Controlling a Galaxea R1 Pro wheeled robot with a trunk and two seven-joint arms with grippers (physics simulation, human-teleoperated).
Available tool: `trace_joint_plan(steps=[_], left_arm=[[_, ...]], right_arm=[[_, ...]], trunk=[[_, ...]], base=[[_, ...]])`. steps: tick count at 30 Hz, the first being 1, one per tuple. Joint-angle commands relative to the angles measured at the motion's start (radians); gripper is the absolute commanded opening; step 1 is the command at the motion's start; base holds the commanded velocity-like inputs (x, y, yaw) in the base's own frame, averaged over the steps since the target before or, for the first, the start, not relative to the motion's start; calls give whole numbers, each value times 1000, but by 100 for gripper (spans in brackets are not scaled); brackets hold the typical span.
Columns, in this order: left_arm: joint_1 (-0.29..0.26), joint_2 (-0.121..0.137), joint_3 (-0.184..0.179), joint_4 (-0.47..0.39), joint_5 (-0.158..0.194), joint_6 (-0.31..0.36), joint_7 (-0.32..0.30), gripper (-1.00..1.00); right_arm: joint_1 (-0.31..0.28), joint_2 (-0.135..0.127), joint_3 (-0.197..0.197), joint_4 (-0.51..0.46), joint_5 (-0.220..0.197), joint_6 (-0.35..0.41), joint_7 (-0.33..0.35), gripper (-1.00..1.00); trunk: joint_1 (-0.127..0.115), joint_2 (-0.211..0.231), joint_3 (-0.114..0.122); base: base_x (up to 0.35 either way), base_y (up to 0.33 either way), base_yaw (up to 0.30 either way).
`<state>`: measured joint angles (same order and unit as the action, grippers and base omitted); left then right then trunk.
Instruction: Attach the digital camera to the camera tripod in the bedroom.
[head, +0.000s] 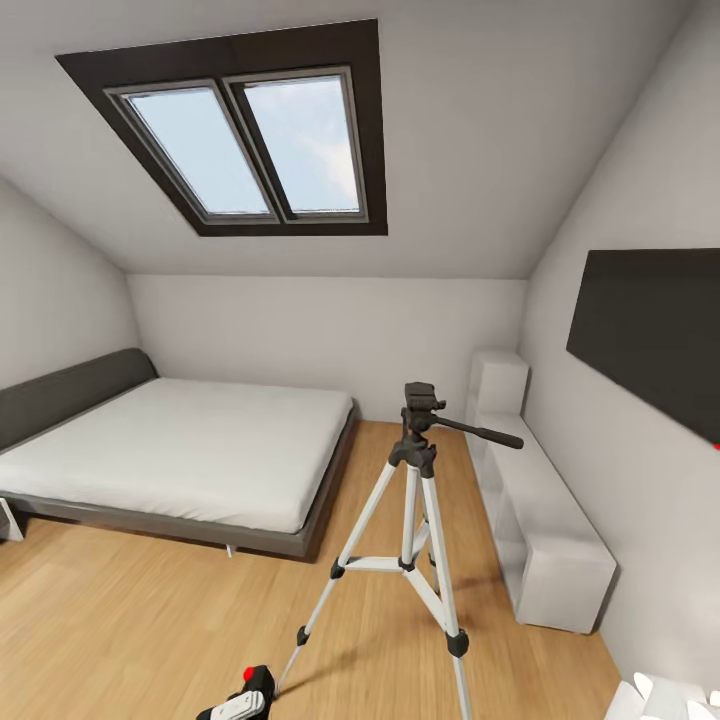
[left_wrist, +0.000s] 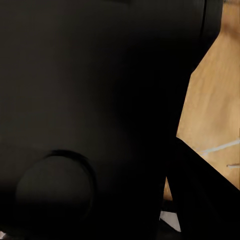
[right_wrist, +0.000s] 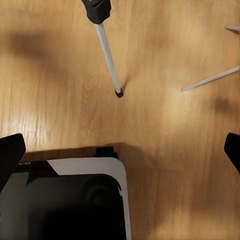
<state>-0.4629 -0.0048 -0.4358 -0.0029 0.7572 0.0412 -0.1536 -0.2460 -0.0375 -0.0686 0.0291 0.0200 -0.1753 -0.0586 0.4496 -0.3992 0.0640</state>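
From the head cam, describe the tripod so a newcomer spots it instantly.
Start at the low bed with its white mattress under the skylight. Right of the bed's foot, on the wood floor, stands the camera tripod: three silver-white legs with black joints. Its black head and long handle pointing right set it apart from the white bench beside it.

No readable text, label, brand, number or sign anywhere: none on the dark rectangular wall panel (head: 650, 330), none on the silver-legged tripod with its black head (head: 418, 480) (plain surfaces throughout), none on the white low shelf unit (head: 545, 520)
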Motion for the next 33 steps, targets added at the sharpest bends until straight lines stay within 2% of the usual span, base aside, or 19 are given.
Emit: trace_joint_plan(steps=[1,6,10,19,33], left_arm=[[0,8,-7,0,10,4,-4,-100],[0,53,-9,1,11,3,-10,-100],[0,67,-9,1,11,3,-13,-100],[0,77,-9,2,11,5,-14,-100],[0,73,-9,-2,9,5,-9,-100]], right_arm=[[-1,0,-7,3,2,-6,0,100],[-1,0,-7,3,1,-8,-2,100],[-1,0,-7,0,1,-11,-4,100],[-1,1,-8,-5,1,-13,-8,100],[-1,0,-9,-6,0,-9,-8,100]], trunk=[[0,-1,0],[0,-1,0],[0,-1,0],[0,-1,0],[0,-1,-2]], base=[[0,0,0],[0,0,0],[0,0,0],[0,0,0],[0,0,0]])
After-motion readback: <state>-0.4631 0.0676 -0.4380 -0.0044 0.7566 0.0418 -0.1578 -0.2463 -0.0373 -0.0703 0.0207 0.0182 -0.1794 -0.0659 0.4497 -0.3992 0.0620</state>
